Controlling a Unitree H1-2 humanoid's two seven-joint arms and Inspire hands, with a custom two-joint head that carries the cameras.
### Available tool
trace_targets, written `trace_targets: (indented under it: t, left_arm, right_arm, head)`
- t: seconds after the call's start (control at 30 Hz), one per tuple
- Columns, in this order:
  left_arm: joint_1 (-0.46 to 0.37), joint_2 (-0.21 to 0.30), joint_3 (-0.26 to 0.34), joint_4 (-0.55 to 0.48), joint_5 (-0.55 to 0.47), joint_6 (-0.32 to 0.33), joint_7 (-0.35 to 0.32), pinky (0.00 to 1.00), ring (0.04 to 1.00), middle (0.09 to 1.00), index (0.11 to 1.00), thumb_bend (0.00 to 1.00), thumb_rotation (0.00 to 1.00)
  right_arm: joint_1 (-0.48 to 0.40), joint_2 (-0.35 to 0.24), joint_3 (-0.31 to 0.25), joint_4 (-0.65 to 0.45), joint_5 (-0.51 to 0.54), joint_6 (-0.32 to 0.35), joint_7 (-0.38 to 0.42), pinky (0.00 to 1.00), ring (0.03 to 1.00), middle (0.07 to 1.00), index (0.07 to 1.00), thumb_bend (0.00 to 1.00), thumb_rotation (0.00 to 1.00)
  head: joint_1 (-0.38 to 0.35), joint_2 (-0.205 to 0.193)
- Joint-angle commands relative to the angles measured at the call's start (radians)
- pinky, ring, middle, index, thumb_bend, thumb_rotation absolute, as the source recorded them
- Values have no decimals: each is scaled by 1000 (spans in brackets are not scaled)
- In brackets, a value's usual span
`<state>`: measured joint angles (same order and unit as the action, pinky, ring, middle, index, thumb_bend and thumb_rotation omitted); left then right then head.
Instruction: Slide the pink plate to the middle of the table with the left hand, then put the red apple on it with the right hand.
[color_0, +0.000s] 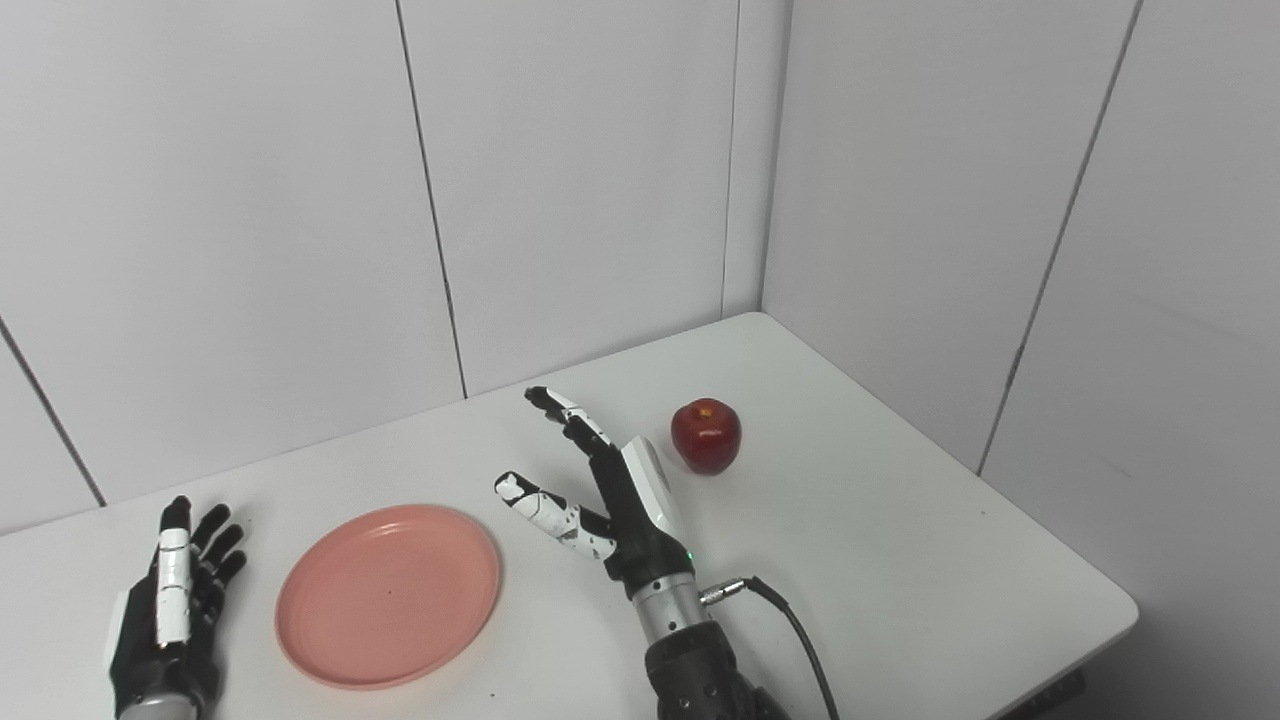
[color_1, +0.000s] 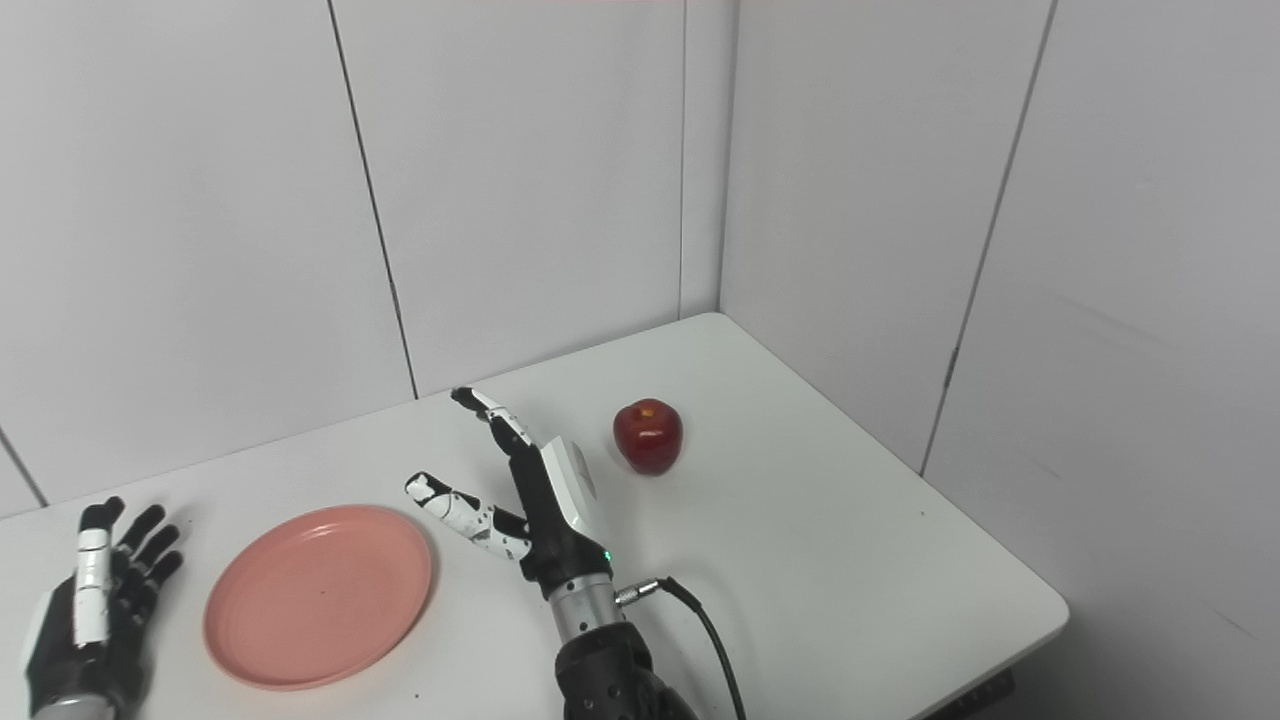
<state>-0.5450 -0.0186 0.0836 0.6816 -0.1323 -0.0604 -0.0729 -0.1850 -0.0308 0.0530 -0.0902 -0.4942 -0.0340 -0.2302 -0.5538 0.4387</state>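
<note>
Pink plate (color_0: 388, 596) is lying flat near the table's (color_0: 900, 560) front-left edge, red apple (color_0: 706, 435) is sitting upright, stem end up, toward the far right corner, while I'm holding my left hand (color_0: 170, 610) and right hand (color_0: 610, 500) empty, fingers spread, beside plate and apple.

Pink plate (color_0: 388, 596), red apple (color_0: 706, 435) (yellowish at the stem), white table (color_0: 900, 560), black-and-white hands: left (color_0: 175, 610), right (color_0: 610, 495); pale grey walls (color_0: 250, 200)
</note>
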Motion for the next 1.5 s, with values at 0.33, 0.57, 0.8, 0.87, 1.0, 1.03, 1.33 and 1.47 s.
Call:
trace_targets:
  t: [0.33, 0.57, 0.8, 0.87, 1.0, 1.03, 1.33, 1.47]
  left_arm:
    - [15, 0, 3, 50, -4, 32, 7, 908, 893, 906, 960, 636, 890]
    - [15, 4, -2, 62, 3, 17, 6, 905, 889, 903, 967, 642, 885]
    - [17, 3, -1, 57, -1, 18, 4, 909, 885, 898, 967, 657, 876]
    - [18, 3, -2, 54, -1, 21, 4, 909, 885, 898, 966, 659, 874]
    - [20, 3, -2, 51, -1, 24, 3, 919, 889, 904, 974, 654, 877]
    - [21, 4, -3, 50, 0, 25, 3, 919, 889, 904, 975, 654, 877]
    - [21, 7, -1, 44, -6, 37, 0, 926, 895, 908, 977, 638, 872]
    - [25, 7, -7, 27, 1, 43, 0, 913, 883, 898, 969, 642, 873]
  right_arm:
    - [-153, -114, -31, -27, -90, 23, 4, 722, 778, 795, 809, 857, 875]
    - [-199, -188, -25, -20, -209, 48, -2, 696, 761, 780, 801, 861, 886]
    - [-223, -261, -23, -14, -353, 99, 13, 827, 778, 778, 789, 824, 863]
    - [-225, -275, -23, -7, -375, 108, 16, 817, 775, 775, 787, 827, 867]
    - [-231, -310, -20, 20, -413, 120, 21, 778, 753, 753, 771, 837, 862]
    - [-233, -316, -20, 28, -418, 121, 20, 777, 752, 752, 770, 839, 860]
    - [-236, -380, -16, 92, -466, 133, 39, 797, 753, 748, 768, 842, 834]
    - [-233, -404, -19, 105, -468, 141, 59, 796, 749, 745, 764, 845, 811]
  head:
    - [5, 1]
    - [8, 2]
    - [10, 4]
    - [11, 4]
    - [14, 5]
    - [14, 5]
    - [16, 7]
    - [14, 8]
